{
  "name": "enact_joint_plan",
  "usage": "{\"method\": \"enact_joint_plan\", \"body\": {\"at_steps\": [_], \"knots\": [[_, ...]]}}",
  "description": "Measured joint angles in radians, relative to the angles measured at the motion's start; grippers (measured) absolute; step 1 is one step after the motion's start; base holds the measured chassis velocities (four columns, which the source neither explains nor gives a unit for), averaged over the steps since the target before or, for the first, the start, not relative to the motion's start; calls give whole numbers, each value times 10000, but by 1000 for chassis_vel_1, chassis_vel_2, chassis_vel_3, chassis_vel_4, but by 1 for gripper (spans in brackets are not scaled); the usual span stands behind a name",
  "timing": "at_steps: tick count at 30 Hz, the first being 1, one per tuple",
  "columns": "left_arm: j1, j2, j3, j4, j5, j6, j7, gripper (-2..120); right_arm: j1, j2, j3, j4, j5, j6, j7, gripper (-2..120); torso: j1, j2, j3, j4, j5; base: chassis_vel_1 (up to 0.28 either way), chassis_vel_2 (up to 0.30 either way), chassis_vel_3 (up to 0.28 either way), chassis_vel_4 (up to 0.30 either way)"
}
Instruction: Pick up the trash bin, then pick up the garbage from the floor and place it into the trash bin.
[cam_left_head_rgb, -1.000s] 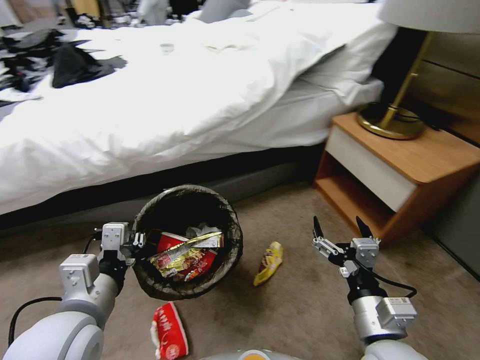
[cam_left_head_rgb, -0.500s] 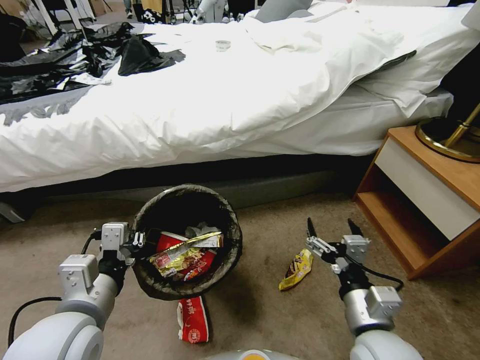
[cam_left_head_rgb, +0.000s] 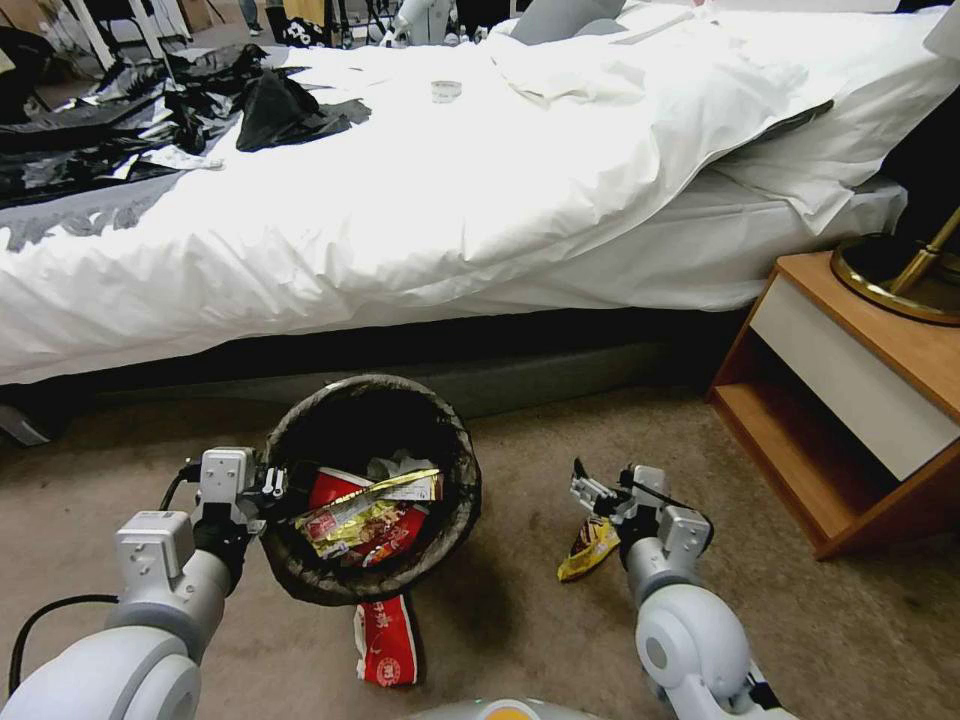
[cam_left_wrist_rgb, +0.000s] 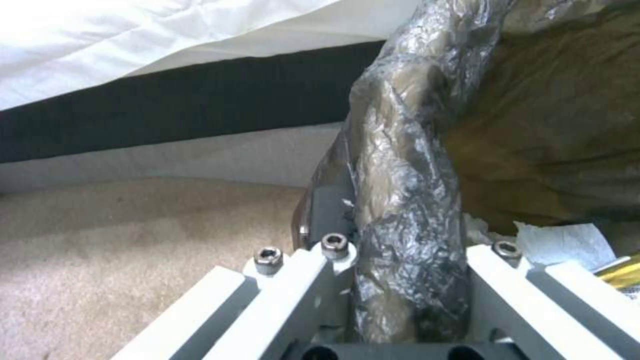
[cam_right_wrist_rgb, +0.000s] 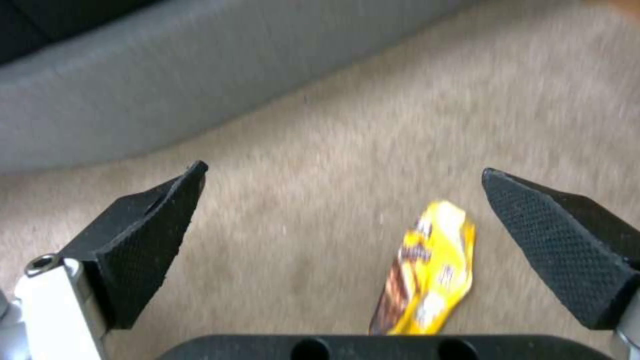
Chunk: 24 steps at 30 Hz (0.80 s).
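The trash bin (cam_left_head_rgb: 456, 445), with its dark liner over the rim, hangs tilted just above the carpet. My left gripper (cam_left_head_rgb: 276, 490) is shut on its near-left rim. The left wrist view shows the liner-wrapped rim (cam_left_wrist_rgb: 407, 200) pinched between the fingers (cam_left_wrist_rgb: 313, 280). Garbage (cam_left_head_rgb: 368, 512) lies inside it: a red bowl, shiny wrappers and white tissue. A yellow snack wrapper (cam_left_head_rgb: 588, 548) lies on the carpet to the bin's right. My right gripper (cam_left_head_rgb: 598, 482) is open directly above it, and the yellow wrapper (cam_right_wrist_rgb: 427, 270) shows between the spread black fingertips (cam_right_wrist_rgb: 153, 220). A red wrapper (cam_left_head_rgb: 385, 640) lies below the bin.
The bed with its white duvet (cam_left_head_rgb: 450, 200) runs across the back, and its grey base (cam_left_head_rgb: 560, 368) stands close behind the bin. A wooden nightstand (cam_left_head_rgb: 850, 400) with a brass lamp base (cam_left_head_rgb: 895, 285) stands to the right. Bare carpet (cam_left_head_rgb: 800, 620) lies at the front right.
The camera swung left early on. Since then my right gripper has dropped and moved left, down over the yellow wrapper. The left gripper still holds the bin.
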<state>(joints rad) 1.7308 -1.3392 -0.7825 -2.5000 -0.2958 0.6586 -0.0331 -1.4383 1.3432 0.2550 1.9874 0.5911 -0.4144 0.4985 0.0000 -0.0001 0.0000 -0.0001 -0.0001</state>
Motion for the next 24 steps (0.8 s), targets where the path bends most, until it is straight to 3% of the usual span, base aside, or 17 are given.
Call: {"method": "enact_joint_plan", "body": {"at_steps": [10, 24], "knots": [[-3, 3, 20, 0, -4, 7, -6, 1, 427, 15, -304, -1072, 1048, -367, 534, 100, 0, 0, 0, 1, 2, 0, 0, 0, 0], [209, -1, -62, 0, -231, 53, -117, 1, 1181, 129, -637, -2907, 1079, -267, 893, 100, 0, 0, 0, 1, 1, 0, 0, 0, 0]]}}
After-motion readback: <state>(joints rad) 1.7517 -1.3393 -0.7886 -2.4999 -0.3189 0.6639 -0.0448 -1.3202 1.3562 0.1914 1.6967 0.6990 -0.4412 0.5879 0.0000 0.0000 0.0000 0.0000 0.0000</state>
